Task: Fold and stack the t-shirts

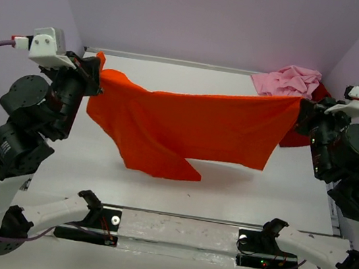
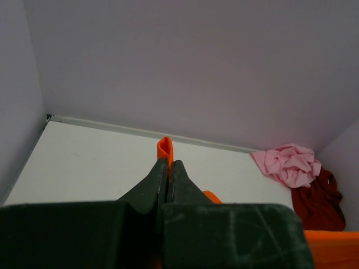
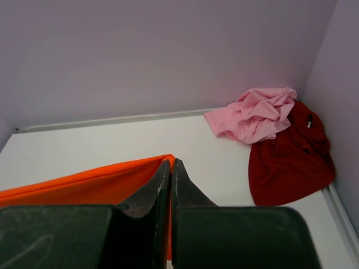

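Early days — left tool (image 1: 97, 75) and right tool (image 1: 303, 113) each pinch an end of the orange t-shirt (image 1: 188, 125), strung unfolded between them, while the pink t-shirt (image 1: 287, 80) and dark red t-shirt (image 3: 289, 162) lie crumpled beyond the right tool.

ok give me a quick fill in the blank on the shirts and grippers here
1. The left gripper and right gripper are each ____ on the orange shirt.
2. The pink shirt lies crumpled in the far ____ corner of the table.
3. The red shirt touches the ____ one.

Missing words: shut; right; pink
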